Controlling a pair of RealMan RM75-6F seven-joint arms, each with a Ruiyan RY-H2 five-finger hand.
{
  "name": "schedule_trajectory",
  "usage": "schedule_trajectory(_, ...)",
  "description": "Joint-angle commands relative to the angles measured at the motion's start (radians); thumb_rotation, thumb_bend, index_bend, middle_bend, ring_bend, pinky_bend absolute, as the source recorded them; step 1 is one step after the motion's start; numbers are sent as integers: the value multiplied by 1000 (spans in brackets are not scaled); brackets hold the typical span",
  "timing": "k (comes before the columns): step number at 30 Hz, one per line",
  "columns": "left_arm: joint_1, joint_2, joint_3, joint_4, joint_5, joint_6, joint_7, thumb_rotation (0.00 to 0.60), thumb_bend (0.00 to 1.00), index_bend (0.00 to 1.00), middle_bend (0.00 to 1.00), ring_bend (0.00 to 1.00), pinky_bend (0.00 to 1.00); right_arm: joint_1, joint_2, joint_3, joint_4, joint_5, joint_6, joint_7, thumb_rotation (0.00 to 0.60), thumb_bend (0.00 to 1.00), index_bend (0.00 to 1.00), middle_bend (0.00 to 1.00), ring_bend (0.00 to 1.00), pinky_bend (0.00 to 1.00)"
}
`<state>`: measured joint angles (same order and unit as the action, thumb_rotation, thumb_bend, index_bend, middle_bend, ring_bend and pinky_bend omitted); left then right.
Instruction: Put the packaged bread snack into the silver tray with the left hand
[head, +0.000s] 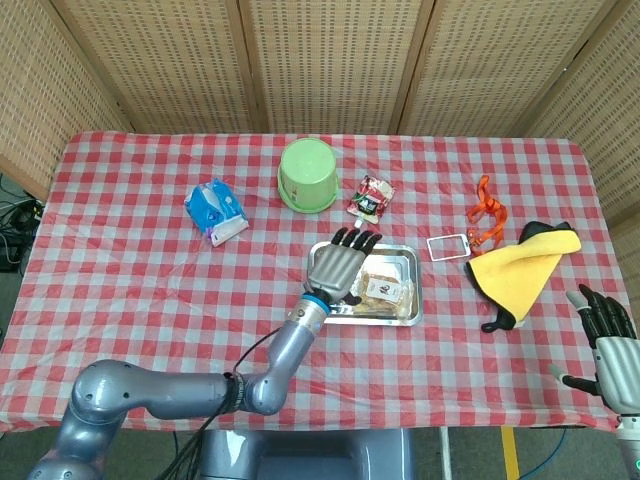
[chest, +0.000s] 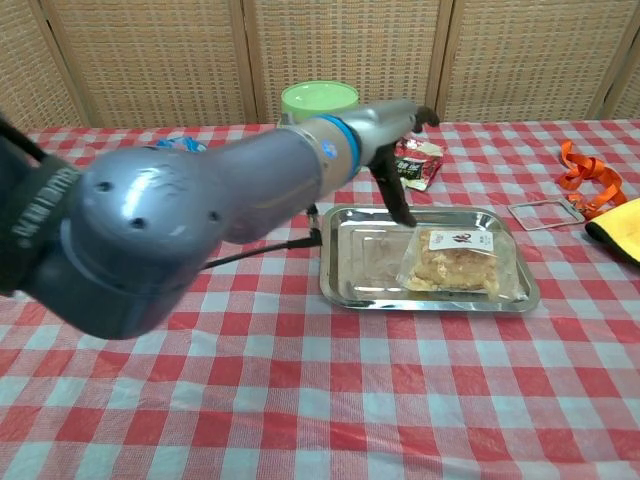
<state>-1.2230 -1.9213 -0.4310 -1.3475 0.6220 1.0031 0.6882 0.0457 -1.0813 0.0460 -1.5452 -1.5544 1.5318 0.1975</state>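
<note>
The packaged bread snack (chest: 452, 266) lies flat in the right half of the silver tray (chest: 350, 288), clear wrapper with a small label; in the head view the bread snack (head: 386, 289) shows right of my left hand. My left hand (head: 335, 266) hovers over the tray's (head: 407, 314) left part with fingers spread and nothing in them. In the chest view the left hand (chest: 395, 150) sits above the tray's far edge, apart from the package. My right hand (head: 605, 325) stays open at the table's right front corner.
An upturned green bucket (head: 306, 174) and a red snack packet (head: 371, 195) lie behind the tray. A blue tissue pack (head: 215, 210) is at the left. An orange lanyard with badge (head: 484, 222) and a yellow cloth (head: 520, 263) lie to the right.
</note>
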Motion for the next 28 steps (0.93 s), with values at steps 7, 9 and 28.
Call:
schedule_trajectory(7,345,396,212,-386,302,216,-216,600,143,0,0,0,0,-2,-5,8,-5,14,2,-33,600,89,47,0,0,0)
schedule_trajectory(9,401,459,259,-411,366,254,-243,600,143,0,0,0,0,-2,-7,12,-6,20,4,-42,600,89,47,0,0,0)
schedule_trajectory(28,848,633,592,-340,789,615,-399,600,137,0,0,0,0,3,-32,16,-9,20,2,-122,600,89,33,0,0,0)
